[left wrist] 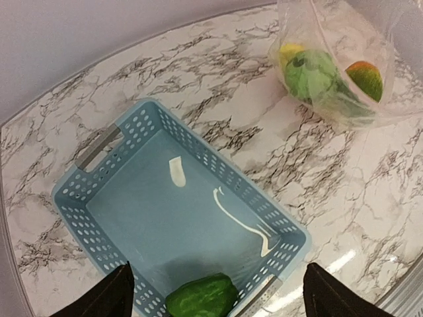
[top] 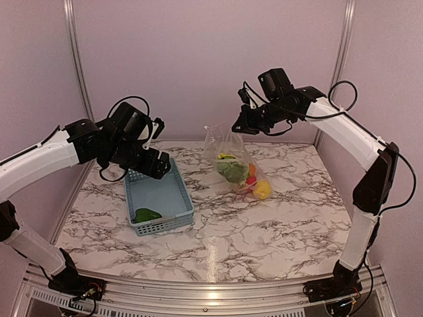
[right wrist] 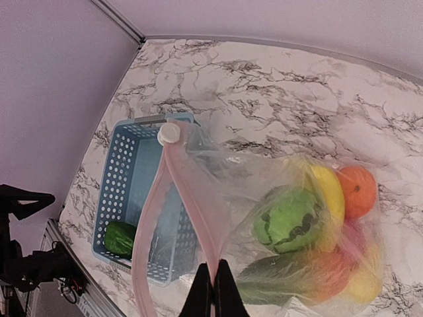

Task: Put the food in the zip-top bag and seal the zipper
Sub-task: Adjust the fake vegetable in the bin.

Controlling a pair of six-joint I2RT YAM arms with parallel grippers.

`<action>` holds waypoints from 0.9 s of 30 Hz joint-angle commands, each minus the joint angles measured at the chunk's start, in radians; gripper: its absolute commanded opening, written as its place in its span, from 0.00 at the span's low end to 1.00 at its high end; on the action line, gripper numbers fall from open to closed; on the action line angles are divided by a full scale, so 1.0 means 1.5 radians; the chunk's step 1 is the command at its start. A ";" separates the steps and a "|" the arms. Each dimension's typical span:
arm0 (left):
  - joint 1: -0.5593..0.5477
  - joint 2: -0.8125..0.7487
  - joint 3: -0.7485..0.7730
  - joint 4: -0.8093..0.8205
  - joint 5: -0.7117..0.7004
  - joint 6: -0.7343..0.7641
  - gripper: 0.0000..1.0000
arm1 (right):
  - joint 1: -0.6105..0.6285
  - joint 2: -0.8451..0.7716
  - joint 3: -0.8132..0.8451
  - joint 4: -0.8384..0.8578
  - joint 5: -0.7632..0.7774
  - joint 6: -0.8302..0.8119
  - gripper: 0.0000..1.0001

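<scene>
Nearest, the left gripper [left wrist: 218,294] hangs over the one basket [top: 158,226], jaws spread wide and holding nothing. One green piece [left wrist: 201,298] of food lies at the basket's near end, the only item in it. Right of the basket and farther back, one zip-top bag [top: 221,142] — clear, crinkled — rests on the table [top: 277,224]. It holds the other food [right wrist: 291,218]: green, yellow, orange and red pieces, number unclear through the film. Above, the right gripper [right wrist: 213,290] has its jaws closed on the pinkish zipper [right wrist: 188,191] — strips parted, one white slider [right wrist: 168,134] at the end.

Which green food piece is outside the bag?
The dark green piece lying alone in the blue basket; the other green pieces sit inside the clear bag.
</scene>
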 commanded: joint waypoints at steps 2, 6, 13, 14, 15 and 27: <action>0.009 0.034 -0.065 -0.189 -0.063 0.075 0.91 | -0.005 -0.015 -0.007 0.017 -0.017 -0.009 0.00; 0.016 0.058 -0.093 -0.182 -0.064 0.104 0.90 | -0.004 -0.011 -0.006 0.018 -0.023 -0.009 0.00; 0.020 0.120 -0.097 -0.193 -0.011 0.153 0.89 | -0.004 -0.012 -0.008 0.017 -0.025 -0.009 0.00; 0.020 0.126 -0.098 -0.197 -0.006 0.157 0.88 | -0.004 -0.013 -0.011 0.017 -0.025 -0.009 0.00; 0.020 0.134 -0.097 -0.203 -0.007 0.157 0.89 | -0.004 -0.015 -0.013 0.017 -0.024 -0.008 0.00; 0.020 0.216 -0.095 -0.209 -0.021 0.226 0.89 | -0.005 -0.044 -0.055 0.028 -0.011 -0.003 0.00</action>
